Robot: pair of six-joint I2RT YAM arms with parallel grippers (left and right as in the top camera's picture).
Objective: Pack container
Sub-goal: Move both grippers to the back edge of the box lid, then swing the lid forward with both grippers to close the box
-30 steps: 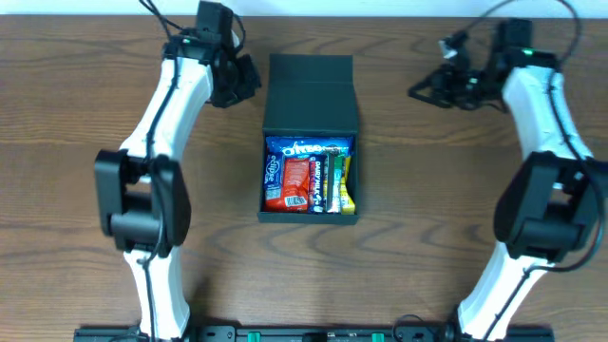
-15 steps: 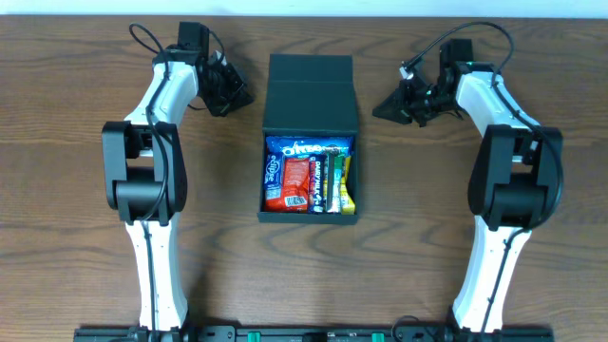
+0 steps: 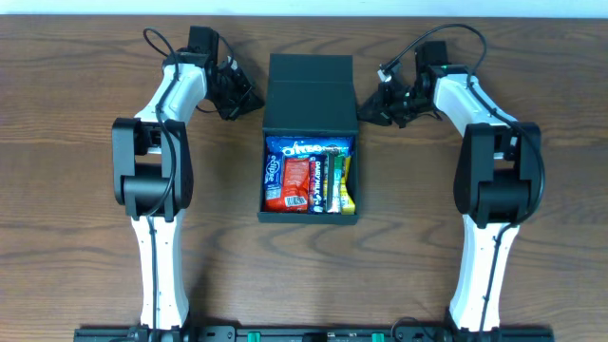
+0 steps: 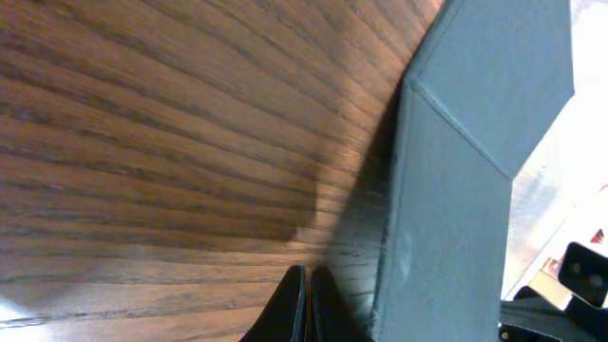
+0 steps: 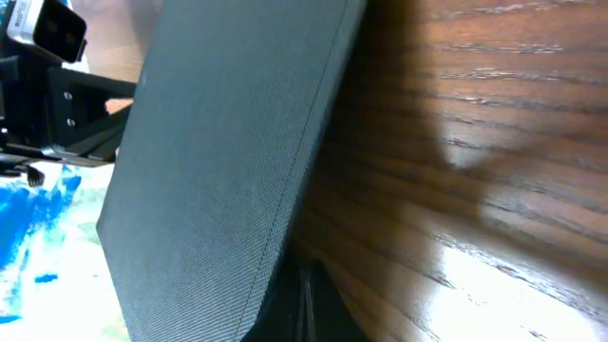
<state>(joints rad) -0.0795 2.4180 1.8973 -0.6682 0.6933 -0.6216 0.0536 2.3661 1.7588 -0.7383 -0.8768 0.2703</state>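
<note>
The dark container (image 3: 311, 214) stands open mid-table, packed with snack packets (image 3: 306, 175). Its flap lid (image 3: 311, 93) lies folded back toward the far edge. My left gripper (image 3: 253, 99) is shut and empty, its tips low against the lid's left side. In the left wrist view the closed fingers (image 4: 291, 302) rest on the wood beside the lid's edge (image 4: 446, 190). My right gripper (image 3: 365, 113) is also shut and empty at the lid's right side. The right wrist view shows its dark tips (image 5: 306, 302) beside the raised lid (image 5: 218, 161).
Bare brown wooden table (image 3: 76, 190) lies on both sides of the container. Both arms reach in from the near edge, elbows bent at mid-table. A pale wall strip runs along the far edge (image 3: 304, 8).
Both grippers have moved inward toward the lid, the left one rightward and the right one leftward. They now sit at the lid's two sides. The container has not shifted.
</note>
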